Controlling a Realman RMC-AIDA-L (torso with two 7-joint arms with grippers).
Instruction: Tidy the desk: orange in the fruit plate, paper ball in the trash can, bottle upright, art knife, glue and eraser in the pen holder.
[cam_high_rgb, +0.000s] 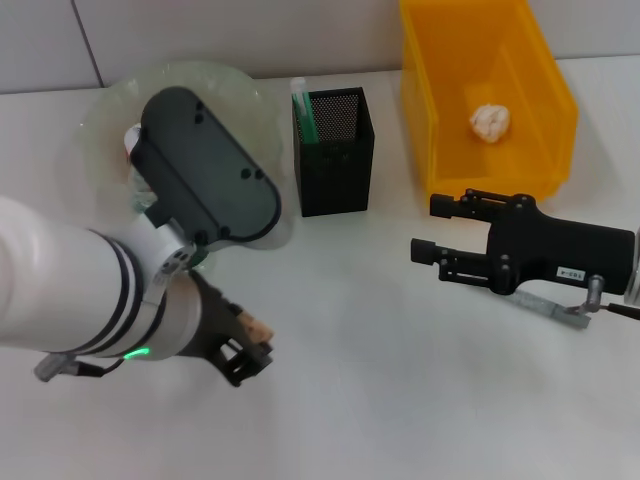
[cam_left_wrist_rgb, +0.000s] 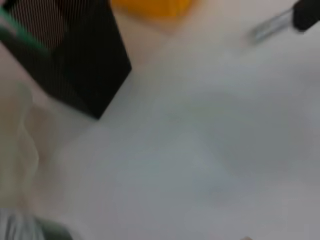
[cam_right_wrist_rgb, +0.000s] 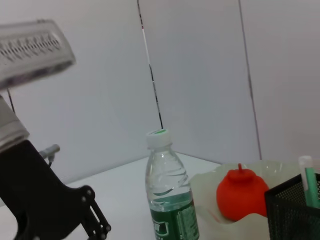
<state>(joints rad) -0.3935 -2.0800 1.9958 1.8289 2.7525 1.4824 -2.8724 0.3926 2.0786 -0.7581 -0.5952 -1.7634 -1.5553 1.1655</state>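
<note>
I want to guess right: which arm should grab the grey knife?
Right. The art knife lies just beside the right gripper's arm; the left gripper is far across the table.

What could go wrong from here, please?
The left claw has a small tan piece at its tip; it might slip out before the pen holder. The left arm hangs over the fruit plate and could knock the upright bottle beside it. The right claw lies open, idle.

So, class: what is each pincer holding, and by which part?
Left pincer seems to pinch a small tan object; which part it grips cannot be told. Right pincer is open, holding nothing.
</note>
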